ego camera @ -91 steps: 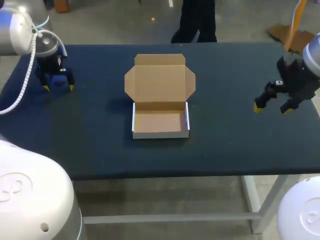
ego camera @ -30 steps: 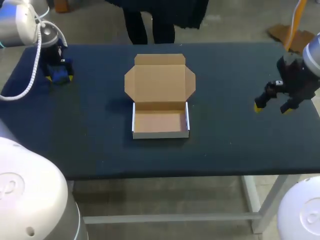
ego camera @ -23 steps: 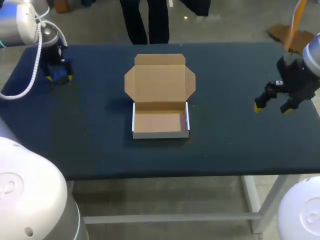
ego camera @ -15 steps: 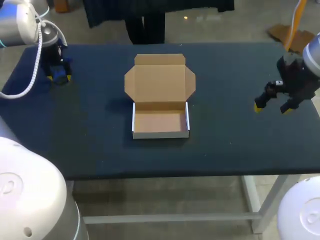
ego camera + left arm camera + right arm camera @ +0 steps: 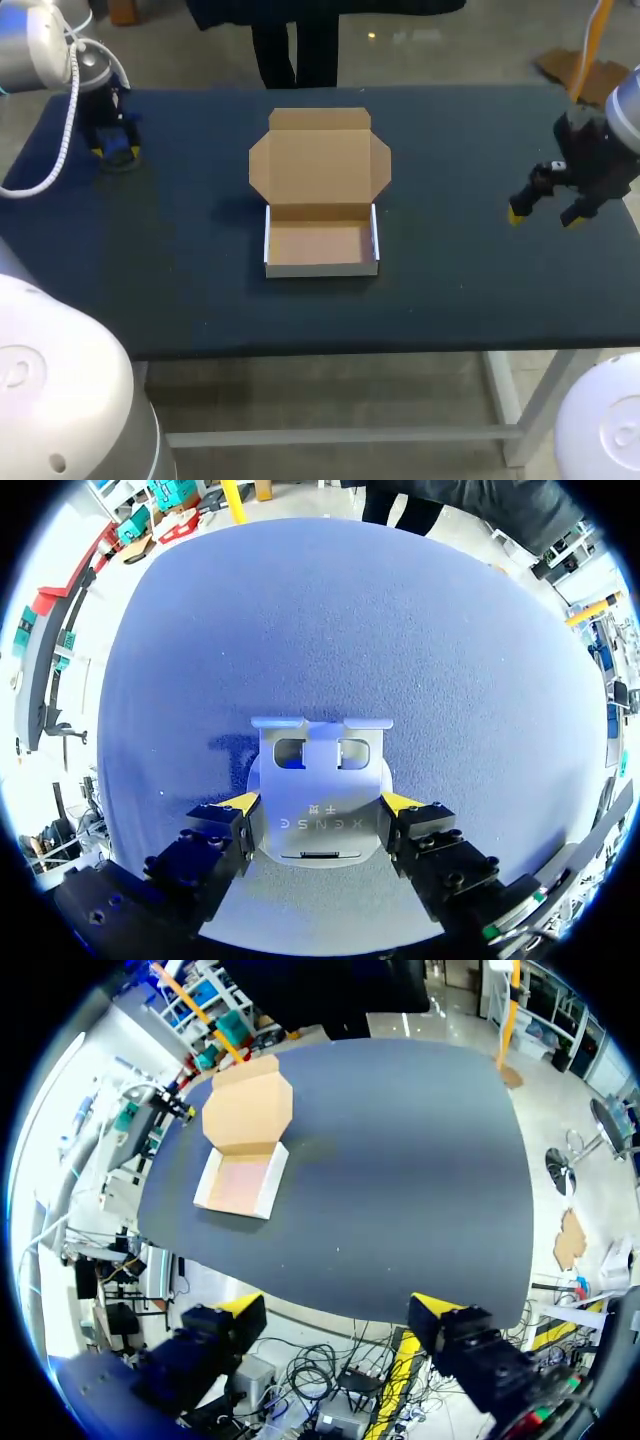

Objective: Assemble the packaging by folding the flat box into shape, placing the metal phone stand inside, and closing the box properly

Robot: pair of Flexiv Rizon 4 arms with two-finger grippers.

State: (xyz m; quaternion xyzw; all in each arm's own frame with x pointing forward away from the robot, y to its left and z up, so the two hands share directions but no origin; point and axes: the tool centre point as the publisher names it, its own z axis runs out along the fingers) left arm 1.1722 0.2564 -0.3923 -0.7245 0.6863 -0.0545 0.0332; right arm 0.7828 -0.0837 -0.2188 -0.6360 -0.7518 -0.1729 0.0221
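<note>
The cardboard box (image 5: 320,195) stands mid-table, folded into a tray with white outer walls, its lid lying open toward the far edge. It also shows far ahead of my right gripper (image 5: 338,1307) as the box (image 5: 245,1145). The metal phone stand (image 5: 318,770) rests on the table surface between the fingers of my left gripper (image 5: 320,804), and both yellow tips press its sides. In the head view that gripper (image 5: 115,152) is at the far left corner, over the stand (image 5: 122,150). My right gripper (image 5: 545,217) hangs open and empty near the right edge.
The dark blue table (image 5: 450,280) carries only the box and the stand. Bare surface lies between the left gripper and the box, and between the box and the right gripper.
My left gripper's fingers have come together onto the phone stand's sides, and the gripper has edged toward the far left corner. The right arm and the box have stayed put.
</note>
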